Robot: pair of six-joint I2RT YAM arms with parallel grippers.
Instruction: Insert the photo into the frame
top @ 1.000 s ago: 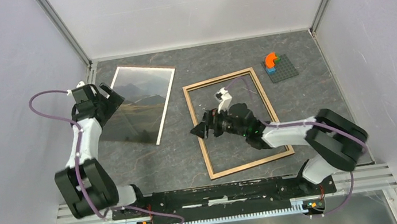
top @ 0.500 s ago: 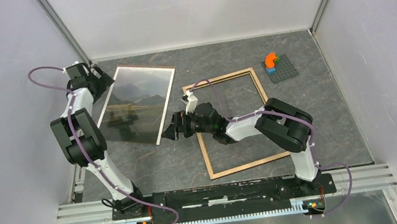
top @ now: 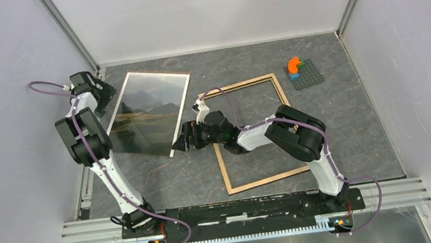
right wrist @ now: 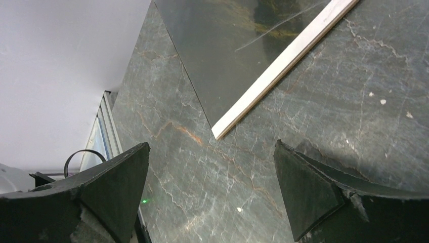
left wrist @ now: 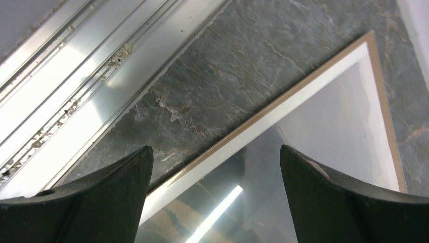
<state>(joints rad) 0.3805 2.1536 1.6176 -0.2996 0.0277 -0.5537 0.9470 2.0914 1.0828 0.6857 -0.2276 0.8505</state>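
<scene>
Left gripper [top: 103, 91] first, out by the far-left wall; its jaws stand wide apart with nothing between them, poised over the left edge of the large glossy mountain-landscape photo [top: 147, 108], near its far corner; that white-bordered print lies flat on the dark grey marbled tabletop [top: 196, 184], left of the frame and apart from it; moving right, the right gripper [top: 182, 145] sits low just beside the photo's near-right corner, jaws likewise spread and empty; next, the large thin-rimmed light wood-brown picture frame [top: 223, 164] lies flat; at far right, a small grey studded plate [top: 308, 76] carries an orange piece [top: 293, 63]. Handling call: the print looks light, thin, slick and stiff, unlikely to sag or crease if pinched carelessly; lying flush, it offers no gap underneath; best bet is a corner or border edge, one finger teased beneath, ideally two opposite corners so it travels level.
</scene>
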